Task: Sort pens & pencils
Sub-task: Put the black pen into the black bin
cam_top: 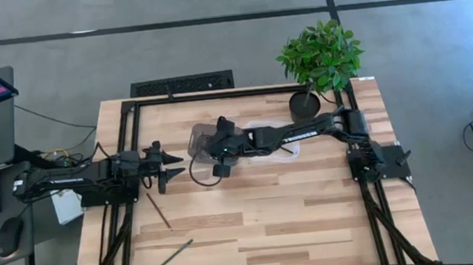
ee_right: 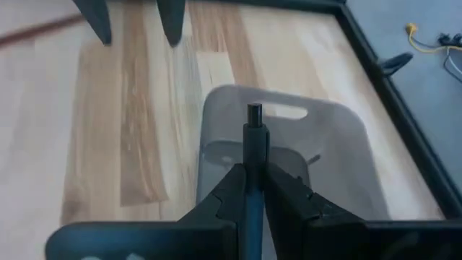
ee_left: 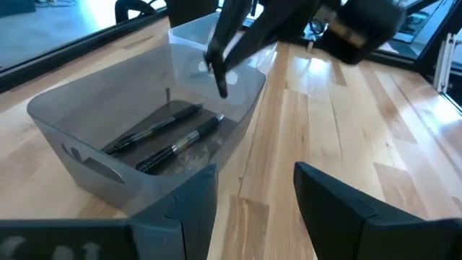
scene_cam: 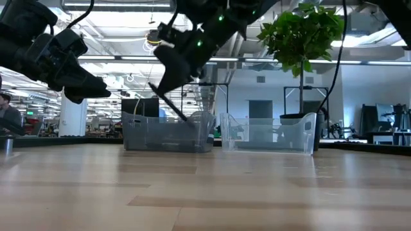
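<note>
My left gripper point(cam_top: 173, 167) hangs w/ fingers apart, holding nothing, near the table's left edge. Two pencils point(cam_top: 158, 210) lie loose on the wood by it, not sorted yet. Grey bin point(ee_left: 86, 137) already has two pens point(ee_left: 177, 144) in it. My right gripper point(ee_right: 254, 189) is clamped on a third pen point(ee_right: 254, 133), poised above that bin. Clear bin point(scene_cam: 270, 136) & potted plant point(cam_top: 320, 56) farther right; nothing blocks the drop, I reckon
</note>
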`<action>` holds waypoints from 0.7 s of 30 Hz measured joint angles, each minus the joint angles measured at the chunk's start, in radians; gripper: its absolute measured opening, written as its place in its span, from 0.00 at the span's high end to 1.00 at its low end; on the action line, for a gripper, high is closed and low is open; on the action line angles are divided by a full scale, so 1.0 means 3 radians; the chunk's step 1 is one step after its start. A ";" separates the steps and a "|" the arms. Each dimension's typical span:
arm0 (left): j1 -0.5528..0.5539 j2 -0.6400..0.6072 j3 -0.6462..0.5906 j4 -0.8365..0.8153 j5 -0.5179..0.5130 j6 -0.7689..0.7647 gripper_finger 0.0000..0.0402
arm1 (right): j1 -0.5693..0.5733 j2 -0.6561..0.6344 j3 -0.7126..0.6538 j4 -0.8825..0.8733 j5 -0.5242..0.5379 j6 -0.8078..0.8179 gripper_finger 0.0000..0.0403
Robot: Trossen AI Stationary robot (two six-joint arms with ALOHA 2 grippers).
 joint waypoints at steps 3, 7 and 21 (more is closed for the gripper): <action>0.0000 -0.0003 0.0000 0.0001 -0.0001 -0.0001 0.57 | -0.0013 0.0095 0.0000 0.0009 0.0003 0.0000 0.84; 0.0000 -0.0001 0.0001 0.0001 0.0000 -0.0018 0.57 | -0.0030 0.0204 0.0000 -0.0004 0.0004 0.0093 0.84; 0.0000 -0.0001 0.0000 0.0001 0.0000 -0.0022 0.57 | -0.0038 0.0220 0.0000 -0.0018 0.0008 0.0185 0.80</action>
